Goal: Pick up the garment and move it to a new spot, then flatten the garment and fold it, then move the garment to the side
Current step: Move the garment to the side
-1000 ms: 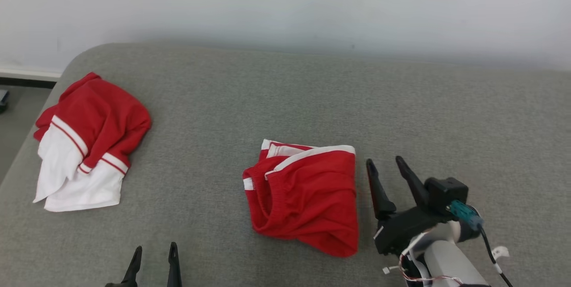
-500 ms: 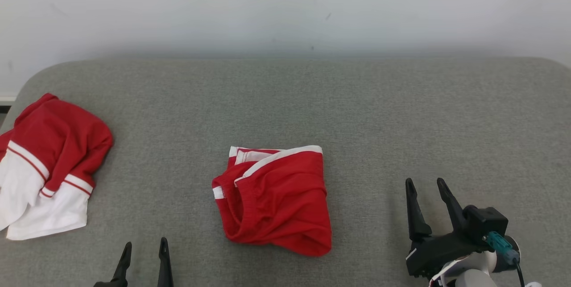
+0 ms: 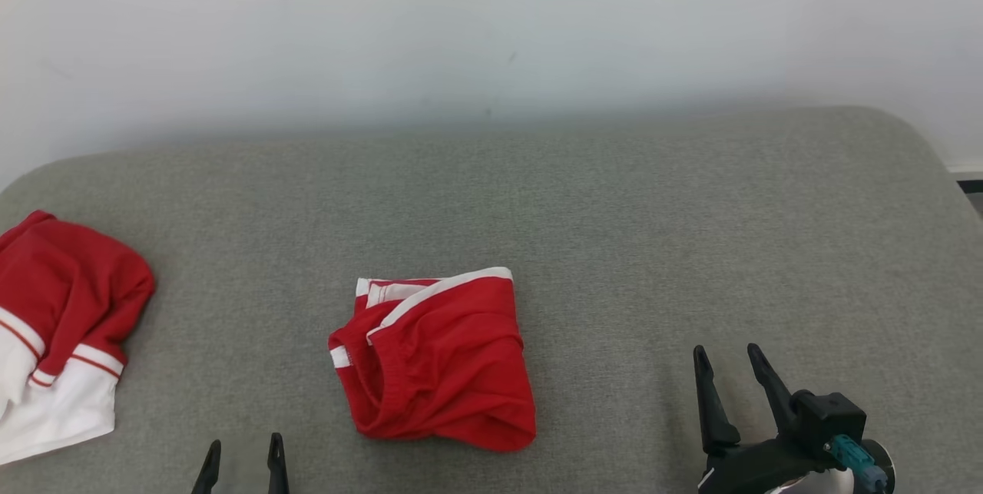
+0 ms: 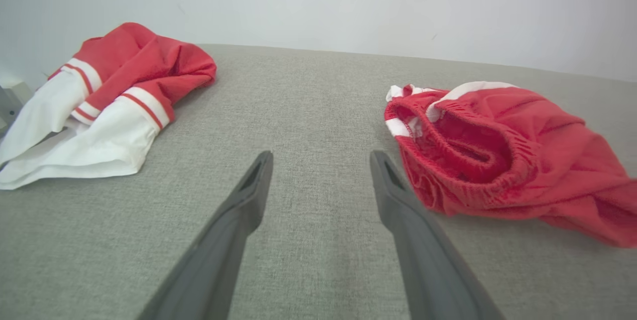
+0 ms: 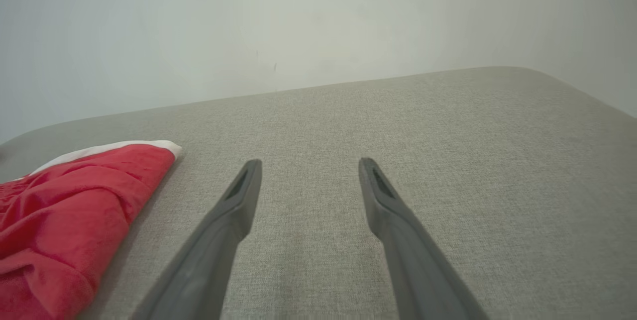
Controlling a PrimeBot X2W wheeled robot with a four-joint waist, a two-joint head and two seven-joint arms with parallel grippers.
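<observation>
Two garments on the grey surface (image 3: 614, 233): folded red shorts (image 3: 438, 363) lying in the middle, plus a crumpled red-and-white garment (image 3: 61, 340) well left of the shorts. Both hands spread wide, holding nothing: left hand (image 3: 244, 442) near the shorts' front-left, right hand (image 3: 726, 350) apart on their right.

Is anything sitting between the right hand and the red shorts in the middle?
Nothing visible does. Just bare grey cushion lies between the right hand and the red shorts. The red-and-white garment lies off to the left, beyond the shorts, out of that path.
</observation>
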